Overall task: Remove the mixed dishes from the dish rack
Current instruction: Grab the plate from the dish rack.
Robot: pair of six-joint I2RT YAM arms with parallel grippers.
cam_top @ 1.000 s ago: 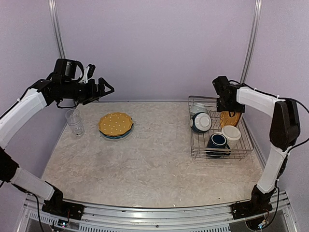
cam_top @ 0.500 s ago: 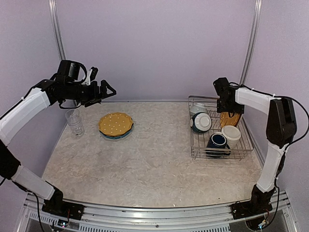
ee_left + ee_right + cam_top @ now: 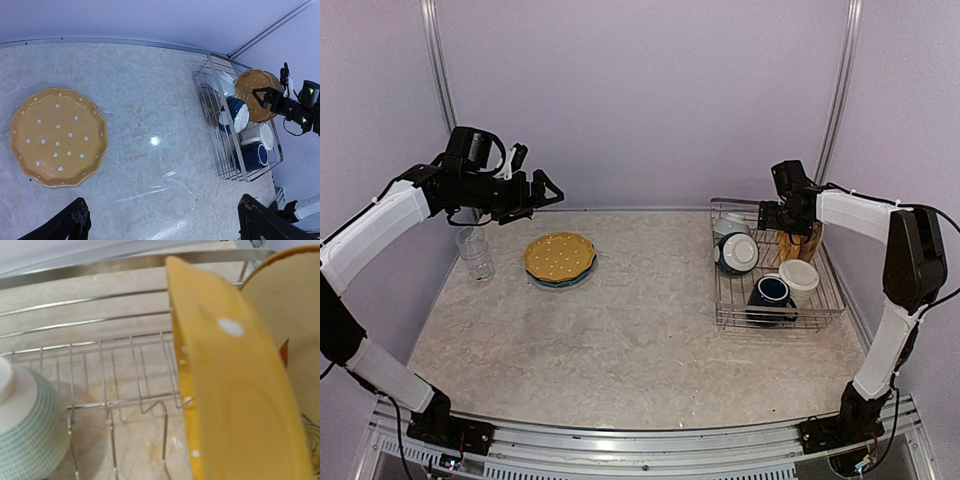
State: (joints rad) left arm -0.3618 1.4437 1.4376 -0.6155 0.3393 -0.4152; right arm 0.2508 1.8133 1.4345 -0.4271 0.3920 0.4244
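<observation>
At the right gripper [image 3: 786, 222]: close against the upright orange-yellow plate [image 3: 235, 390] in the far right part of the dish rack [image 3: 775, 318]. Impossible to tell whether clamped (fingers outside its own camera's view). Alongside in the rack: teal bowl [image 3: 736, 253], dark blue mug [image 3: 770, 292], cream mug [image 3: 800, 274]. At the left gripper [image 3: 538, 188]: spread wide, hanging high over the table [image 3: 620, 340] near a spotted plate [image 3: 560, 256] and glass tumbler [image 3: 475, 252].

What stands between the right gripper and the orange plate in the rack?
Nothing visible does. The right gripper is right at the orange plate, whose rim fills the wrist view. The cream plate stands beyond it, and the bowl sits off to one side in the rack.
</observation>
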